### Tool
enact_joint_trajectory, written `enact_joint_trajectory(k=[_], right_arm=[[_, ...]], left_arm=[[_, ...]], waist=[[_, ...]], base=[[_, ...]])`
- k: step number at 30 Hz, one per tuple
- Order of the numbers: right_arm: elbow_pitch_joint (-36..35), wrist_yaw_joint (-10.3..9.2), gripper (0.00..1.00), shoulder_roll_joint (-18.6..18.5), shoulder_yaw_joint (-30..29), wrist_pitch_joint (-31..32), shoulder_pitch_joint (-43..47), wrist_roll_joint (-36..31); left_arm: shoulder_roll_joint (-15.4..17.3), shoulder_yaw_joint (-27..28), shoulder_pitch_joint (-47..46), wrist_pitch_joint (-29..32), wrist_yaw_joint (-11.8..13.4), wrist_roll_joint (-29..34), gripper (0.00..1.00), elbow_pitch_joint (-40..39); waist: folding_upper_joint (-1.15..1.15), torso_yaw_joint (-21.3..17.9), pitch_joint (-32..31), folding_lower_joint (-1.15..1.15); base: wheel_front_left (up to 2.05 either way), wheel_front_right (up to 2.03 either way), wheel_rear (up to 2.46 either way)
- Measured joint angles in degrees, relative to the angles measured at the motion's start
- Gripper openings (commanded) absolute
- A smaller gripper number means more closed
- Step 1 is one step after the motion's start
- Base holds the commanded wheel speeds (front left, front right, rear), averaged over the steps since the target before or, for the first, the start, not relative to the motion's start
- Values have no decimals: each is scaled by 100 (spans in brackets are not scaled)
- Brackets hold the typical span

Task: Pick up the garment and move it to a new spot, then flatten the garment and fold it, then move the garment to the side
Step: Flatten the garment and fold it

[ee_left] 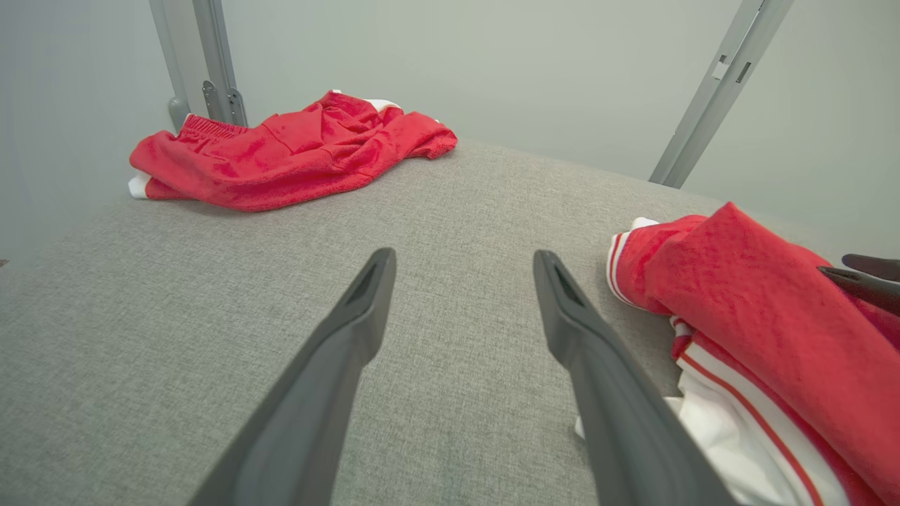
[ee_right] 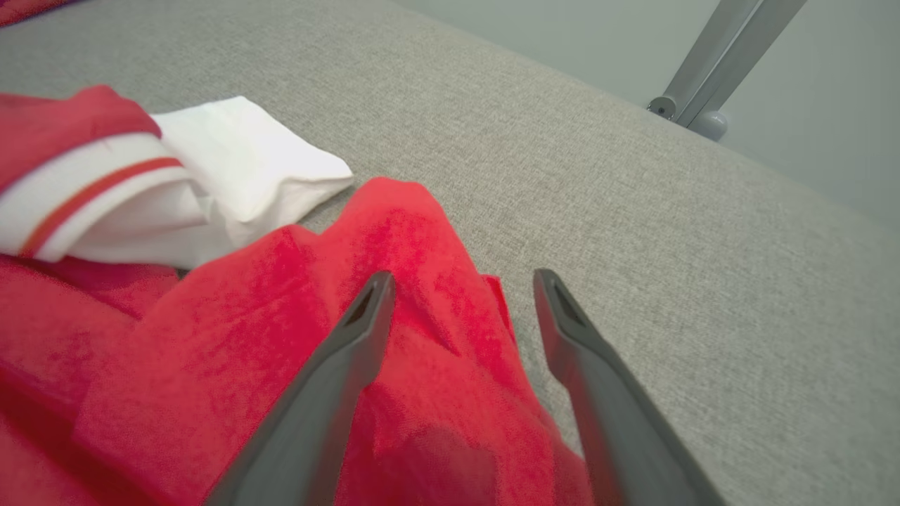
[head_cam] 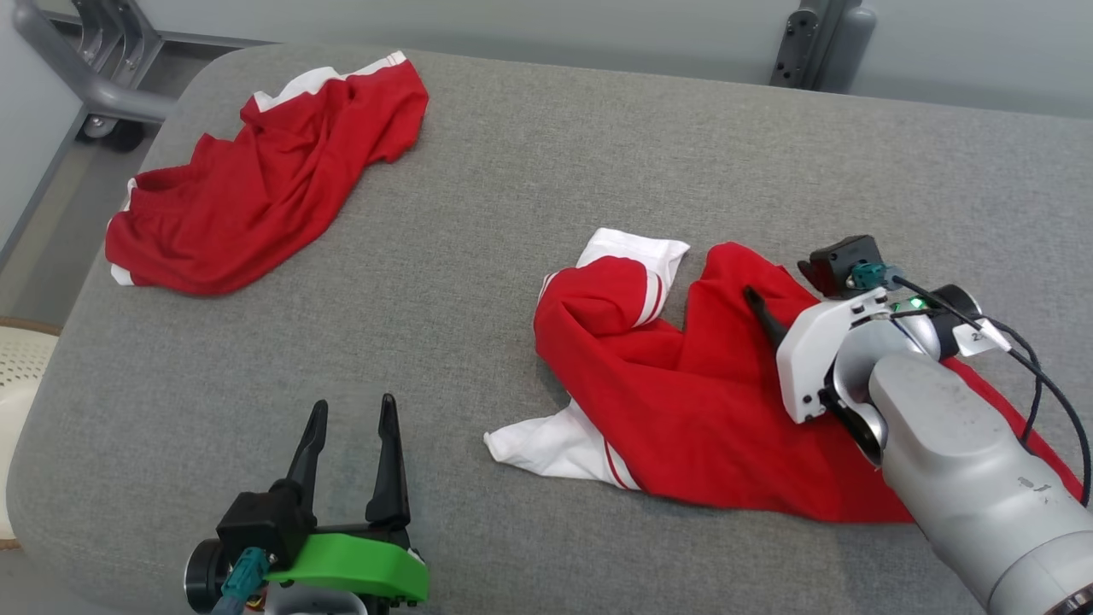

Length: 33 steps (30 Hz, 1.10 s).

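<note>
Stage: placement looks done and flattening not yet begun. The right end effector (ee_right: 464, 277) is released, its fingers spread over red cloth with nothing pinched between them. The left end effector (head_cam: 353, 403) is also released and hangs above bare counter (head_cam: 598, 154).

Position: the garment (head_cam: 700, 401) lies directly beneath the right end effector and just to the right of the left one. A second red garment (head_cam: 265, 188) lies well ahead and to the left of the left end effector, apart from the work.

Condition: the garment is red with white, red-striped trim. It is crumpled into ridges, with one white piece doubled over ahead and to the left of the right end effector and another poking out toward the left end effector.

Next move, as judged: each end effector needs an edge or corner to grip so the cloth can be drawn taut and flat. The loose folds are likely to drag or bunch if only one side is pulled.
</note>
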Motion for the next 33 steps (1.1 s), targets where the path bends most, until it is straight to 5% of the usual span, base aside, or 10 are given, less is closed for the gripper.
enact_joint_trajectory(k=[4, 6, 9, 33], right_arm=[[164, 0, 100, 52, 159, 328, 26, 176], [209, 0, 40, 48, 191, 397, 23, 269], [252, 2, 0, 26, 249, 369, -24, 315], [1543, 3, 0, -1110, -1060, -425, -2613, -859]], left_arm=[[0, 24, -8, 0, 0, 1, 100, 2], [0, 32, -12, 0, 0, 0, 100, 3], [0, 33, -24, 0, 0, 0, 100, -4], [0, -159, -488, 0, -26, -99, 100, -232]], waist=[[0, 74, 59, 0], [0, 87, 78, 0], [0, 81, 107, 0], [0, 81, 863, 0]], base=[[0, 0, 0], [0, 0, 0], [0, 0, 0], [0, 0, 0]])
